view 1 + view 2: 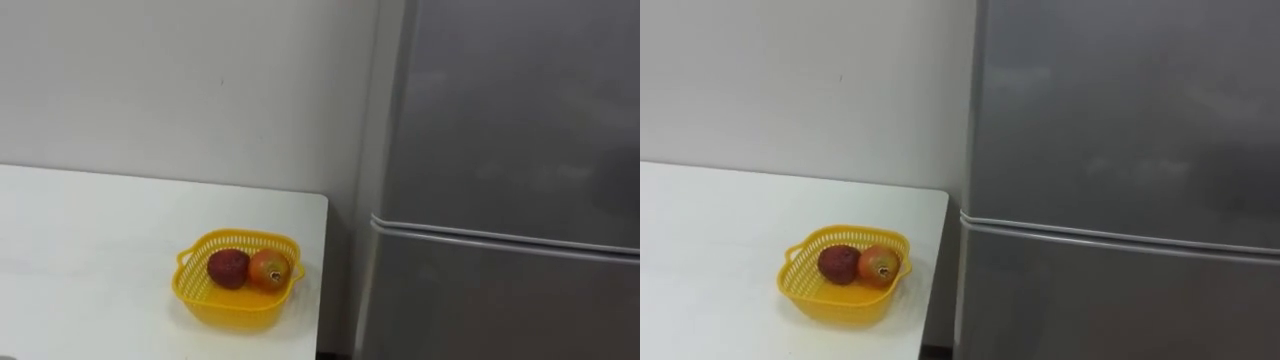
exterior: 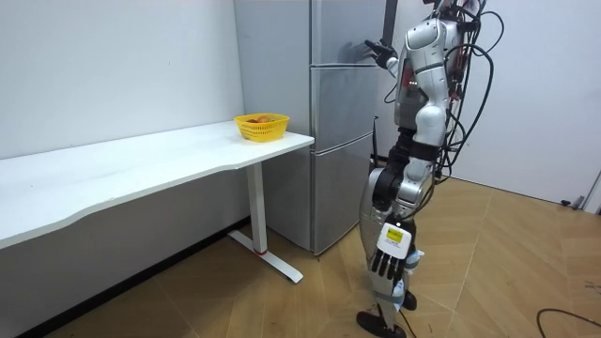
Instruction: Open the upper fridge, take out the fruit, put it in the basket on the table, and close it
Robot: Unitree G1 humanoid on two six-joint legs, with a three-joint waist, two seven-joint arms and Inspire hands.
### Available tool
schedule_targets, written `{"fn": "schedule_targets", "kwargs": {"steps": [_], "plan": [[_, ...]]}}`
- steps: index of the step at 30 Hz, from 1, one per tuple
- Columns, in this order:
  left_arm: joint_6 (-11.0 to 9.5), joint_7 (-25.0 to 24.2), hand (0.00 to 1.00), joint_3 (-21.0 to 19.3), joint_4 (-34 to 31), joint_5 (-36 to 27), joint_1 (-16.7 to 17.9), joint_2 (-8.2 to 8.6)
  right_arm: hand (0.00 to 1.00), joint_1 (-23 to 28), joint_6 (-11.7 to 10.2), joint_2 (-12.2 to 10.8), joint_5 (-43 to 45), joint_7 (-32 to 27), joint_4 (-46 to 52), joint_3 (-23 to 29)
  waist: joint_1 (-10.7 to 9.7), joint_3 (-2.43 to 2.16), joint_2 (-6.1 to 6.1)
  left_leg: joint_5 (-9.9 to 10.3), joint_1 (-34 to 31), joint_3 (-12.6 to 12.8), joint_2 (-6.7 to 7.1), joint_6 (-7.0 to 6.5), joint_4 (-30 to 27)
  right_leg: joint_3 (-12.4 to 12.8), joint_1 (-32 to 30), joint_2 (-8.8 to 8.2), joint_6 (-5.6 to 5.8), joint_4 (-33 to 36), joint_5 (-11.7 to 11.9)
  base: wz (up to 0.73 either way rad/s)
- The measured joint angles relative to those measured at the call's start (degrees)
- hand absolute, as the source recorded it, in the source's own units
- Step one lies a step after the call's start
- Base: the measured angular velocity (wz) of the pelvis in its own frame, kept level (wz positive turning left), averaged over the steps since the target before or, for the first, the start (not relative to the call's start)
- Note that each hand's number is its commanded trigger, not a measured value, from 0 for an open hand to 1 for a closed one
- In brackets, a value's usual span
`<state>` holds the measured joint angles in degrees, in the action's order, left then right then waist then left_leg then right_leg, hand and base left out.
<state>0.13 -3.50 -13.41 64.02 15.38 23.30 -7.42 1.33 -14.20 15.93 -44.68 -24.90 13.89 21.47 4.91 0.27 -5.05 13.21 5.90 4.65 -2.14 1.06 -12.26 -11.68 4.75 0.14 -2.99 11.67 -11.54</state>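
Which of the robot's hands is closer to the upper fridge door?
Right. The right hand is raised close to the upper fridge door; the left hand hangs low by its leg, well below it.

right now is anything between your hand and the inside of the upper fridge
Yes: the upper fridge door is shut and stands between the raised hand and whatever is inside. Nothing visible lies between that hand and the door.

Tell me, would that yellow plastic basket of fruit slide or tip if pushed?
Thin, light-looking yellow plastic basket: probably slides easily on the smooth white table. Low and wide, so unlikely to tip. Its two round fruits might roll inside.
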Motion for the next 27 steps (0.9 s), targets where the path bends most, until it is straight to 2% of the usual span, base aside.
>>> {"fn": "schedule_targets", "kwargs": {"steps": [5,8,10,11,17,22,27], "plan": [[0.02,-0.26,0.00,0.03,-0.04,0.00,-0.24,-0.03,0.00,-0.01,0.01,0.01,-0.12,0.15,0.00,-0.12,0.00,0.16,0.46,0.00,0.38,0.18,0.00,0.00,0.18,0.29,0.12,0.03,0.03,-0.03,-0.02,-0.01],[-0.05,-0.25,0.00,0.02,0.00,0.01,-0.58,-0.28,0.00,-0.26,-0.02,0.05,0.01,0.15,0.01,0.00,-0.25,-0.07,0.93,0.00,0.30,0.22,0.03,0.00,0.18,0.33,0.01,-0.01,0.04,-0.02,-0.03,0.00],[-0.09,0.05,0.00,0.03,0.02,-0.01,-0.75,-0.28,0.00,-1.26,0.04,0.31,-0.20,0.18,0.00,-0.08,-1.04,-0.09,1.06,0.00,0.02,0.43,0.06,0.00,0.14,0.43,-0.31,-0.03,0.05,0.12,-0.03,0.00],[-0.14,0.12,0.00,0.05,0.02,0.02,-1.02,-0.29,0.00,-1.67,0.01,0.35,-0.14,0.34,0.00,-0.34,-1.49,-0.25,1.14,0.00,-0.35,0.43,0.06,0.00,0.03,0.45,-0.77,-0.03,0.03,0.22,0.00,0.00],[-0.14,0.06,0.00,0.04,-0.04,0.09,-2.03,-0.60,0.00,-2.16,0.80,0.71,-0.48,2.46,0.02,-0.58,-3.03,-0.19,1.41,-0.01,-0.26,0.69,0.00,-0.01,0.09,0.64,-0.92,0.06,-0.01,0.14,0.15,-0.01],[-0.06,0.17,0.00,0.04,-0.65,0.36,-2.68,-0.74,0.00,-2.15,3.09,2.98,-0.46,3.50,0.02,0.04,-5.09,-0.31,1.07,-0.02,-0.19,1.20,-0.06,-0.01,0.43,0.70,-0.97,0.10,0.00,-0.15,0.15,0.00],[0.16,0.53,0.00,0.34,-1.28,0.34,-2.71,-1.33,0.00,-2.06,4.09,2.99,-0.47,3.94,0.00,0.24,-7.64,-0.55,0.75,-0.02,-0.20,1.55,-0.16,-0.01,0.65,0.65,-0.68,0.22,0.00,-0.90,0.21,0.00]]}}
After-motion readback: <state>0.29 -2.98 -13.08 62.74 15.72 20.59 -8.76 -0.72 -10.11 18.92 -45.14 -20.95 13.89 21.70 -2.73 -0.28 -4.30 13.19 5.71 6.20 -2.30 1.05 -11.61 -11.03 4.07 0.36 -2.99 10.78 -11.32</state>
